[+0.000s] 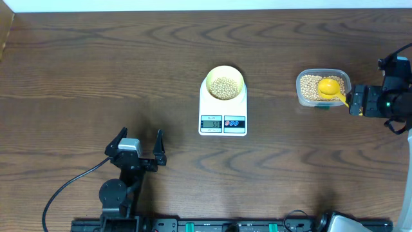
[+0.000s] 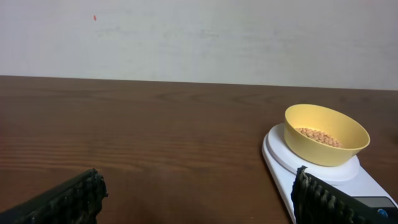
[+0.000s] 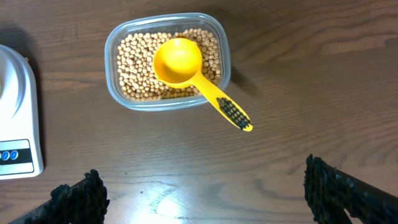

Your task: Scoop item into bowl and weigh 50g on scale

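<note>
Near me the left gripper (image 1: 140,136) gapes empty; the right gripper (image 3: 205,193) likewise, by the tub (image 3: 112,51). Beans (image 1: 224,88) lie in the bowl (image 1: 239,77) on the scale (image 1: 212,108), centre: light, rolly. I'd take the scoop (image 3: 200,83) by its stiff handle.

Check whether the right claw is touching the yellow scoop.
Apart. In the right wrist view the right claw stands open, with bare table between its fingers and the scoop handle.

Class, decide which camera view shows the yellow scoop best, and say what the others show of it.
Right wrist view: the whole scoop lies unobstructed, its cup on the beans in the clear tub, handle over the rim. Overhead shows it small. Left wrist view misses it.
</note>
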Controlling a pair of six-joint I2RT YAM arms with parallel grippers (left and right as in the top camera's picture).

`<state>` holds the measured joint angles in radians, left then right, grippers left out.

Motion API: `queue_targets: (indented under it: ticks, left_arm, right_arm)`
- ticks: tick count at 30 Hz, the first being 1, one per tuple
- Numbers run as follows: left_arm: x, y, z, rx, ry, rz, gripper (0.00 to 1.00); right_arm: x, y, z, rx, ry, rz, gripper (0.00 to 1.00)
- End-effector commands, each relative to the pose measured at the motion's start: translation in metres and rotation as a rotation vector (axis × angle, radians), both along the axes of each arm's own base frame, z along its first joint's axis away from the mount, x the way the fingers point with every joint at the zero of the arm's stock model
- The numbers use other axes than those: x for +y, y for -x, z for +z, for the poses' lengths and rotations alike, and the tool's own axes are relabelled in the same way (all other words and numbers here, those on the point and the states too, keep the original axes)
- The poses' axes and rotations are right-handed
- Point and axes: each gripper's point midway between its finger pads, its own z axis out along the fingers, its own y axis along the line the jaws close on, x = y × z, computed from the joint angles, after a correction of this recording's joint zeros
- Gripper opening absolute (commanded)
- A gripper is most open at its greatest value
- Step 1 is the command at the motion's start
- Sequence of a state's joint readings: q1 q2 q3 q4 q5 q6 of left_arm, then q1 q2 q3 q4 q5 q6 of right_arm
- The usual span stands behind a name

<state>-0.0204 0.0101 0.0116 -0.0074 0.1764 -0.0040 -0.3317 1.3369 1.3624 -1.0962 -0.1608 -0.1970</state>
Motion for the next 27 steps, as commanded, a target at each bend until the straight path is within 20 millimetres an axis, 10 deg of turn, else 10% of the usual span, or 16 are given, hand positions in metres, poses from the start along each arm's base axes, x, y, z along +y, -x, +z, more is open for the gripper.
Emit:
queue_targets:
  ticks: [1, 27]
  left_arm:
    - [0.002, 0.001, -0.015, 0.054, 0.014, 0.013, 0.98]
    - [0.022, 0.000, -0.017, 0.065, 0.023, 0.129, 0.98]
  right_arm:
    - [0.000, -0.001, 0.009, -0.026, 0.014, 0.012, 0.99]
    - [0.000, -0.001, 0.009, -0.026, 0.014, 0.012, 0.99]
